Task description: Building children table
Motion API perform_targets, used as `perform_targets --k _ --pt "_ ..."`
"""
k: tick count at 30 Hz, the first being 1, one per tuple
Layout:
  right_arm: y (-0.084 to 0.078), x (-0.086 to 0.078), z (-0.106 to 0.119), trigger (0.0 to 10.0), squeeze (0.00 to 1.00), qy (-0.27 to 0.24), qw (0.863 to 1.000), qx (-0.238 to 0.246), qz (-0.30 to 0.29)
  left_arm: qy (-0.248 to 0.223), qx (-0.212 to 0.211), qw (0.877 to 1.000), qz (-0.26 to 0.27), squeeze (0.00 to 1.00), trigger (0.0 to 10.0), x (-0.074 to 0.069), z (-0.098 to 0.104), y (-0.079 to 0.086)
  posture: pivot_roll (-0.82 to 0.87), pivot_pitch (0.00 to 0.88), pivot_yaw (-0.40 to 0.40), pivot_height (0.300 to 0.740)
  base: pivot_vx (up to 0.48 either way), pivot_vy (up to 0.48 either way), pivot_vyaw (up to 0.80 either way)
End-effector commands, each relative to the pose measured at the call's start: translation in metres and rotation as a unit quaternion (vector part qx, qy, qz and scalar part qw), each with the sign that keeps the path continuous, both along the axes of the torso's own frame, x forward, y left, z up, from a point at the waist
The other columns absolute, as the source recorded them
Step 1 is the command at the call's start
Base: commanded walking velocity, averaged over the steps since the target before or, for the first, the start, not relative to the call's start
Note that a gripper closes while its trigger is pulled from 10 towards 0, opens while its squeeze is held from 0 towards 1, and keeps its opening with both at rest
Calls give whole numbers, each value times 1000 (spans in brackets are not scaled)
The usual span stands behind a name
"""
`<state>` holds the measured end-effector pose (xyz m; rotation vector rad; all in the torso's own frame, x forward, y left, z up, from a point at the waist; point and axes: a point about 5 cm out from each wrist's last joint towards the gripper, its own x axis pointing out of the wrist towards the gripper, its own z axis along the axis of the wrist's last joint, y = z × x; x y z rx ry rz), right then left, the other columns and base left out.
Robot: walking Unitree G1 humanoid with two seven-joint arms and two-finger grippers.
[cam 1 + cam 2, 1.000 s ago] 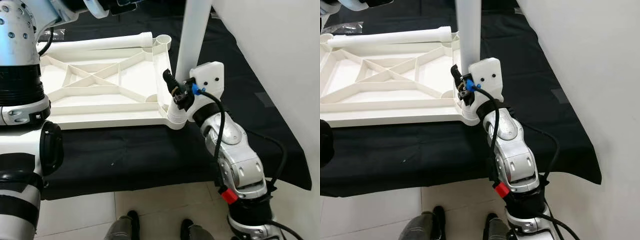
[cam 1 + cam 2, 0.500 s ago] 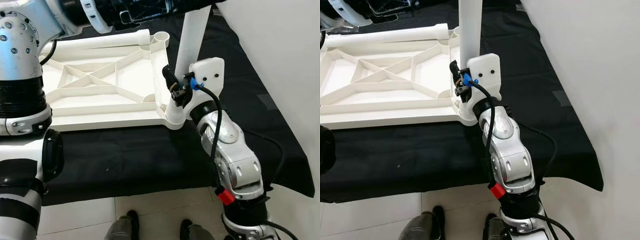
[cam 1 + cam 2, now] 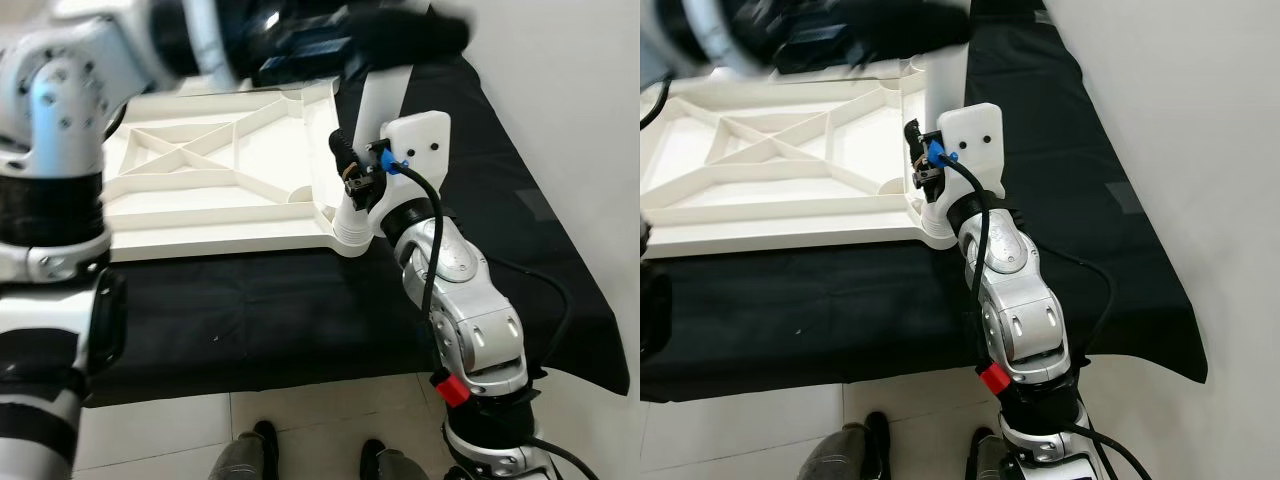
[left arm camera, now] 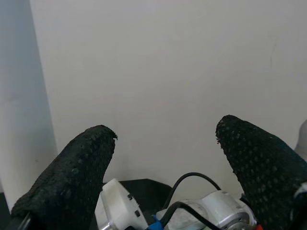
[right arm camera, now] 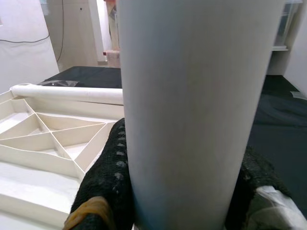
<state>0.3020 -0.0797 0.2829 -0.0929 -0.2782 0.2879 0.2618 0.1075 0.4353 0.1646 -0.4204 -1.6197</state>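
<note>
White plastic tabletop (image 3: 210, 190) lies upside down on the black-draped counter (image 3: 300, 310). One table leg (image 5: 196, 110) stands upright in its near right corner socket, clamped by the right gripper (image 3: 352, 178). The left gripper (image 4: 163, 163) hovers blurred above, fingers spread wide.

- I see a black cloth (image 3: 300, 320) spread over the work surface, its front edge hanging toward the floor.
- Below that cloth's front edge I see pale floor tiles (image 3: 160, 430).
- On those tiles, near the cloth's hanging edge, I make out a pair of dark shoes (image 3: 266, 438).
- A white wall (image 3: 1180, 130) runs along the cloth's right side.
- In the right wrist view, beyond the cloth's far end, a white cabinet (image 5: 79, 33) stands.
</note>
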Motion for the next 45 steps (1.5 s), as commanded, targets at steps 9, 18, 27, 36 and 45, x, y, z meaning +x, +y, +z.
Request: perform_targets --k 9,18,27,36,45 --pt "-7 10 -40 0 0 107 994 -19 -26 -95 0 983 159 0 10000 -13 44 61 7 286 7 740 0 0 0" --pt "-5 10 -38 0 0 107 994 -17 -25 -89 -28 965 245 0 10000 3 38 63 8 285 6 740 0 0 0" --pt "-3 9 -36 0 0 105 994 -13 -17 -53 -33 972 228 0 10000 30 16 30 7 287 9 740 0 0 0" --pt "10 3 -32 0 0 96 995 -14 16 -41 -29 966 255 0 10000 77 13 4 13 295 22 740 0 0 0" --pt "14 2 -32 0 0 100 994 -16 28 -57 -11 975 215 0 10000 73 15 -13 12 296 26 740 0 0 0"
